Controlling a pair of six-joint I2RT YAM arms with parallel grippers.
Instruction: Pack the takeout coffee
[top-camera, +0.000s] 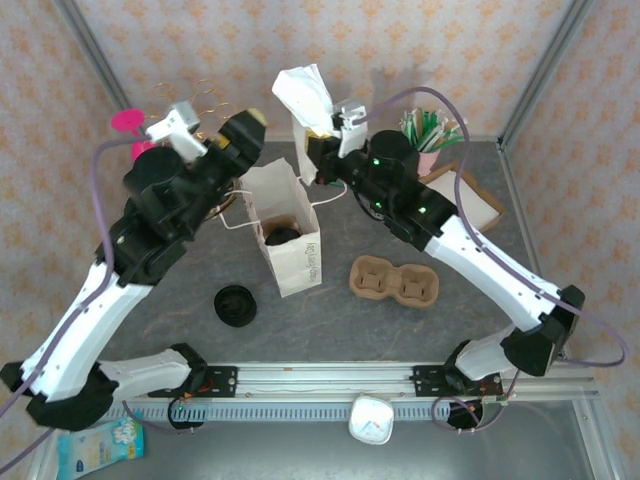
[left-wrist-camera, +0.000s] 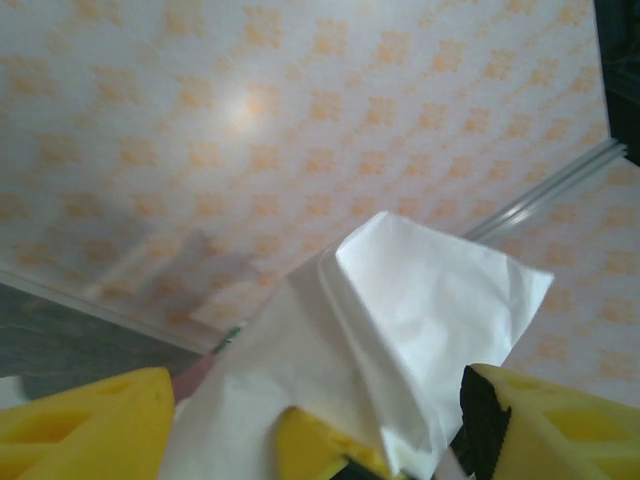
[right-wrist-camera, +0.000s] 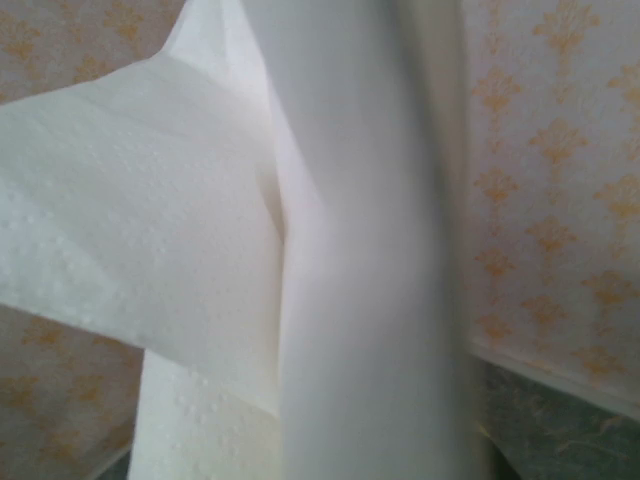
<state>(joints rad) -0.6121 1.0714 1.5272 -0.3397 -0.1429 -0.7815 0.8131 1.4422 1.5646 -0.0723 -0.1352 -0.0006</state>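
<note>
The right gripper (top-camera: 320, 135) is clamped on a white napkin (top-camera: 305, 92). The left gripper (top-camera: 246, 125) stands with fingers apart. The cup (top-camera: 283, 236) sits inside the bag (top-camera: 292, 262).

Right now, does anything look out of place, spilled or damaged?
A loose black lid lies alone on the table, left of the white paper bag. The napkin at the right gripper looks crumpled. Nothing spilled.

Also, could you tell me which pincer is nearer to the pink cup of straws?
Right. The right pincer is left of the pink cup of straws, by the white napkin; the left pincer is farther left, beyond that napkin.
</note>
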